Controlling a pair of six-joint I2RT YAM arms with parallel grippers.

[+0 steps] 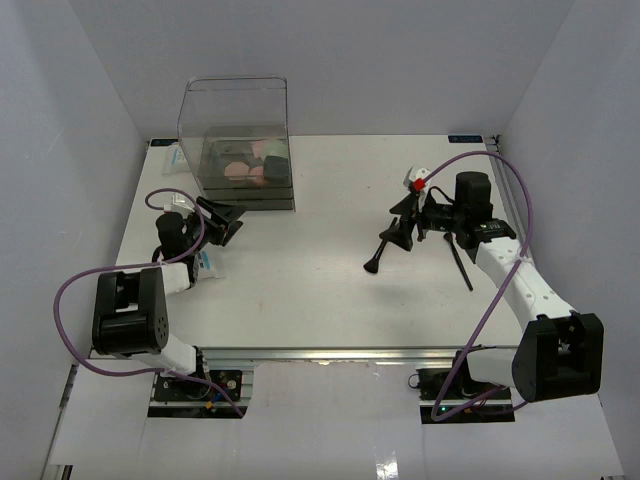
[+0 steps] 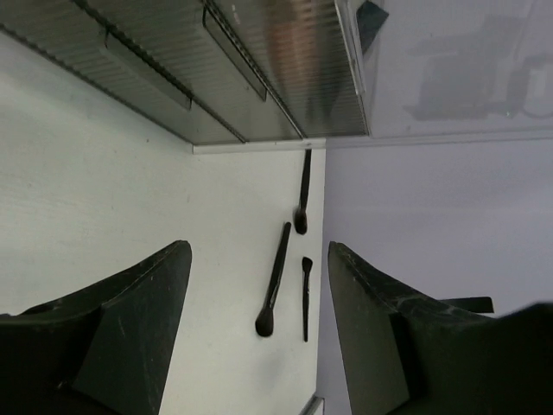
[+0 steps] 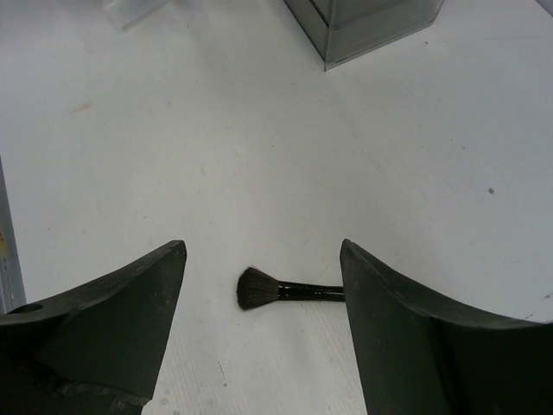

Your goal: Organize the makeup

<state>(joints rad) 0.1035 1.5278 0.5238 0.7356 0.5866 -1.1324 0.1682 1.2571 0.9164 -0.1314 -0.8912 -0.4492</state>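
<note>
Top external view shows pink discs [image 1: 238,170] and a black compact [image 1: 275,165] inside the clear box [image 1: 235,100] at the far left of the bench [image 1: 300,290], while a fluffy brush [image 1: 381,252] and a slim brush [image 1: 461,263] lie on its right side. Above the fluffy brush the right jaws stand released and wide, with the brush head between them in the right wrist view. The left jaws, just beside the box, are released too and hold nothing.

Left arm's fingers [image 1: 228,214] hovering spread beside the clear box [image 1: 238,110], cosmetics [image 1: 245,168] sitting inside, right arm's fingers [image 1: 402,236] hanging over a black brush [image 1: 378,257] lying on the worktop [image 1: 300,285]
</note>
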